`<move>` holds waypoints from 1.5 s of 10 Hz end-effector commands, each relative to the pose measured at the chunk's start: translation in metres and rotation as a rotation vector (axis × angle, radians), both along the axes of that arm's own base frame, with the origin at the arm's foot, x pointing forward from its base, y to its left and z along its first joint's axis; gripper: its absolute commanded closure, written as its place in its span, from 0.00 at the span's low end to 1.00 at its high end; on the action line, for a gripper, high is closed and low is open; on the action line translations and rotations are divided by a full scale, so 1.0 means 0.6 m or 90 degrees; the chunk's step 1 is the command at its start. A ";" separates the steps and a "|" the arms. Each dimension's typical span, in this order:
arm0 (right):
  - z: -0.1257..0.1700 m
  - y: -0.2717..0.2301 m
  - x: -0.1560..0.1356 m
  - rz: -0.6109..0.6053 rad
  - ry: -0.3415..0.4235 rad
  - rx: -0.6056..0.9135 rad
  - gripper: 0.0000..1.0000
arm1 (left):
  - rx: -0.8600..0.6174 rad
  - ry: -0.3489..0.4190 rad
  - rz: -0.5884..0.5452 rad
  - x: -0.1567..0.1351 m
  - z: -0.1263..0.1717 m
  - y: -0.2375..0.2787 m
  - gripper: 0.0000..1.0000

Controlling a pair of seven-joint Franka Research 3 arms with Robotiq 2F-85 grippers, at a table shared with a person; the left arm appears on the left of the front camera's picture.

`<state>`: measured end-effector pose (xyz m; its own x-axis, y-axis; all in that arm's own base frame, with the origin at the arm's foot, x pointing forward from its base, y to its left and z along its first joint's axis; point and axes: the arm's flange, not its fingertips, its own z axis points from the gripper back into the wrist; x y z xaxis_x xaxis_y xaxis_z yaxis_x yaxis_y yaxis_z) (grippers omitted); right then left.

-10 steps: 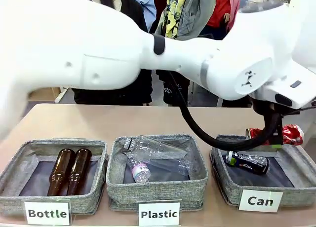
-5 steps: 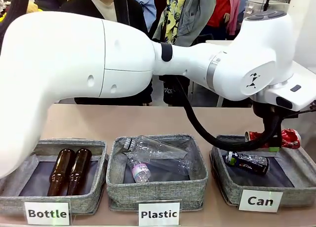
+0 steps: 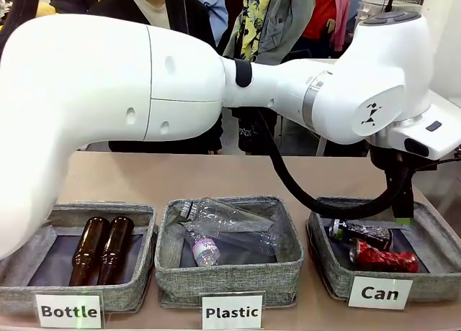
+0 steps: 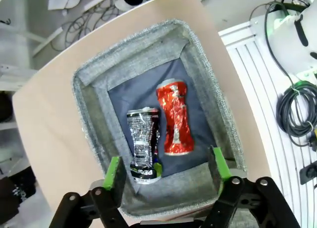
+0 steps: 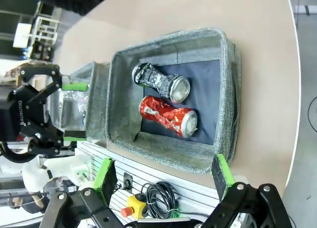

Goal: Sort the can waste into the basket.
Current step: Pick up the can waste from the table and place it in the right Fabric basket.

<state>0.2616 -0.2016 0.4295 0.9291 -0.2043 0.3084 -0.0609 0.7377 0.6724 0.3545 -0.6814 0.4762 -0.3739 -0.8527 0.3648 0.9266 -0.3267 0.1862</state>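
Left wrist view: my left claw [image 4: 166, 168] hangs above the basket [image 4: 89, 89], jaws spread, gripping nothing. Red can [image 4: 174, 116] lies on the dark floor, just beside the black can [image 4: 144, 149]. Front view agrees, both cans lie behind the "Can" label [image 3: 379, 293]. Right claw [image 5: 163, 178] is spread wide too, empty. Sorting looks done to me. Next move as I judge it: lift straight up, clear the rim, pull back off the counter [image 3: 180, 176].

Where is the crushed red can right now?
The red can lies inside the "Can" basket at the right end of the row, just in front of the black can.
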 end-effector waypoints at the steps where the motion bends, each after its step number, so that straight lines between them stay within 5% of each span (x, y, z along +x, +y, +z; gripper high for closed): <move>1: 0.004 0.004 0.000 -0.002 0.007 -0.003 0.00 | 0.008 -0.018 0.005 -0.001 0.009 0.008 0.00; 3: 0.004 0.004 0.000 -0.002 0.007 -0.003 0.00 | 0.015 -0.005 0.010 0.003 0.022 0.032 0.00; 6: 0.021 0.021 0.035 0.055 -0.039 0.025 0.00 | 0.035 0.103 0.038 -0.014 0.077 0.134 0.00; 9: 0.060 0.101 0.138 0.155 -0.046 0.087 0.00 | -0.115 0.227 0.150 -0.020 0.135 0.379 0.00; 11: 0.076 0.187 0.204 0.173 -0.049 0.097 0.00 | -0.201 0.255 0.306 -0.015 0.125 0.550 0.00; 15: 0.050 0.386 0.258 0.336 0.028 0.180 0.00 | -0.324 0.560 0.567 0.058 0.006 0.885 0.00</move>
<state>0.4051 0.0183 0.4599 0.9393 0.1808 0.2916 -0.3426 0.4500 0.8247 0.3818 -0.1714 0.4908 0.6720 -0.4659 0.5757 0.7384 0.3620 -0.5690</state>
